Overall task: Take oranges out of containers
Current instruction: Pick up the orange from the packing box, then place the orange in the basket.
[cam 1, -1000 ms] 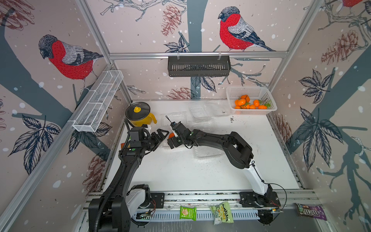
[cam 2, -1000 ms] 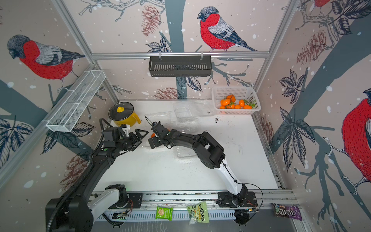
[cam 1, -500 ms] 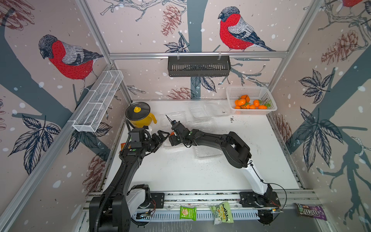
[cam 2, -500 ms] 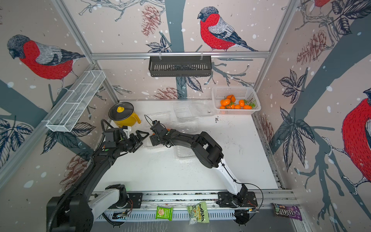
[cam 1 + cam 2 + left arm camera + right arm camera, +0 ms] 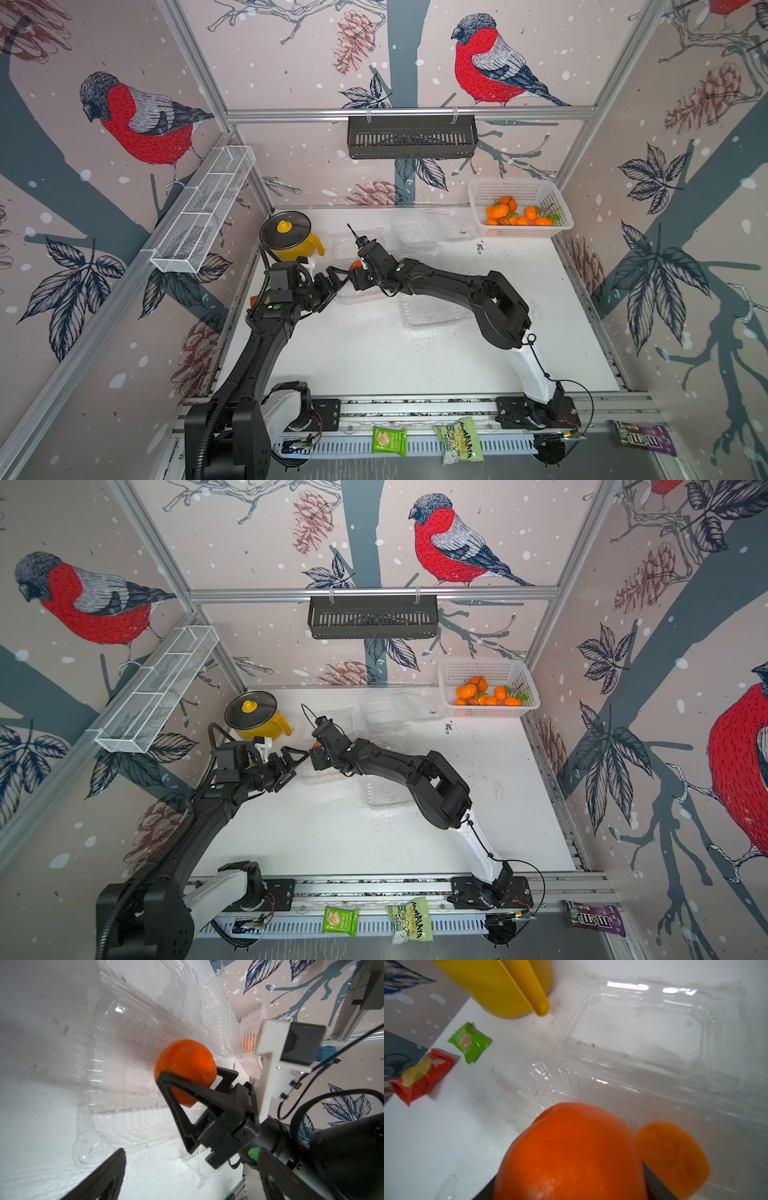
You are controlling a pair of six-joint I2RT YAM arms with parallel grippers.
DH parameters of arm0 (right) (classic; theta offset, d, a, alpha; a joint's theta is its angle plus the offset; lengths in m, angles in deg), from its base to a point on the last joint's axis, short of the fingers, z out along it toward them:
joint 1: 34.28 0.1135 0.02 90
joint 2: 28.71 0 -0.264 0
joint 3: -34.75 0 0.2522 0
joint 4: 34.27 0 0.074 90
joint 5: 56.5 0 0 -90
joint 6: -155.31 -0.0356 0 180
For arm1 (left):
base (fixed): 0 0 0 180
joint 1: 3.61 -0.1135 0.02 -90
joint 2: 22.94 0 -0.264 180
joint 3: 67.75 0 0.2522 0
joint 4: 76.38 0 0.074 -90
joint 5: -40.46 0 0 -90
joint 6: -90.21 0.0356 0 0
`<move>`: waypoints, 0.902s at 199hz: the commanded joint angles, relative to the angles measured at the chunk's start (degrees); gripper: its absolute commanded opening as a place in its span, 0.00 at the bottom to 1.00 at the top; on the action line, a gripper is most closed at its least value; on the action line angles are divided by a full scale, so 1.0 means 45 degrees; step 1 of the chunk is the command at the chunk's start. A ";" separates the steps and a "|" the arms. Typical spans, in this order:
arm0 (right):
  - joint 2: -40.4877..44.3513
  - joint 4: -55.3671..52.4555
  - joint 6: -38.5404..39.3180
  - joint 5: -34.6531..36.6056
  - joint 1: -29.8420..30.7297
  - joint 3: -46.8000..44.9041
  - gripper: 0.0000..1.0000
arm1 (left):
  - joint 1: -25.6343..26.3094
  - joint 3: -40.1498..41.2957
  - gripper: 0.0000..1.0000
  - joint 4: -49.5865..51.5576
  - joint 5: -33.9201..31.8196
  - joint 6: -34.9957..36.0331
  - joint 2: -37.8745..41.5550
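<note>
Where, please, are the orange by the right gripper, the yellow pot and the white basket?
orange (image 5: 185, 1064): left wrist view, upper side.
yellow pot (image 5: 293, 235): a top view, lid.
white basket (image 5: 511, 189): a top view, back wall.

At least five clear plastic containers (image 5: 432, 311) on the desk (image 5: 374, 357). One white basket (image 5: 515, 185) with about seven oranges (image 5: 497, 212), overlapping, so the exact count is unclear. Two more oranges (image 5: 185, 1064) outside the basket. One yellow pot (image 5: 297, 248). One black rack (image 5: 411, 137), one white wire shelf (image 5: 203, 208). Two robot arms (image 5: 449, 282). Five snack packets (image 5: 388, 440): three along the front rail (image 5: 415, 409), two more packets (image 5: 469, 1043) near the pot.
</note>
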 commanded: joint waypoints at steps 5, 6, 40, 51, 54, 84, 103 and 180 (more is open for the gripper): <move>0.1004 -0.0005 -0.0514 -0.0775 -0.0516 -0.0135 0.70 | 0.0021 -0.0477 0.97 -0.0533 0.0588 -0.0107 -0.0047; 0.1064 -0.0005 -0.0523 -0.0800 -0.0547 -0.0156 0.70 | 0.0035 -0.0491 0.97 -0.0574 0.0592 -0.0146 -0.0056; 0.2743 0.0189 -0.0908 -0.1814 -0.2178 -0.0960 0.70 | 0.1246 -0.1447 0.97 -0.1596 -0.0002 -0.0721 -0.0477; 0.3214 0.0228 -0.0897 -0.2027 -0.2951 -0.1185 0.70 | 0.1889 -0.1931 0.97 -0.1853 -0.0364 -0.0881 -0.0908; 0.3331 0.0239 -0.0860 -0.2035 -0.3148 -0.1245 0.70 | 0.2080 -0.2082 0.97 -0.1972 -0.0439 -0.0932 -0.1029; 0.3931 0.0110 -0.0648 -0.2144 -0.5774 -0.1331 0.70 | 0.3660 -0.3667 0.97 -0.2968 -0.0948 -0.1385 -0.2802; 0.3875 0.0403 -0.0682 -0.2348 -0.7557 -0.1160 0.70 | 0.4610 -0.4925 0.97 -0.3366 -0.1244 -0.1483 -0.4150; -0.0022 0.1016 -0.0869 -0.3244 -1.1965 0.2584 0.70 | 0.7019 -1.0247 0.97 -0.4083 -0.0909 -0.1799 -0.9929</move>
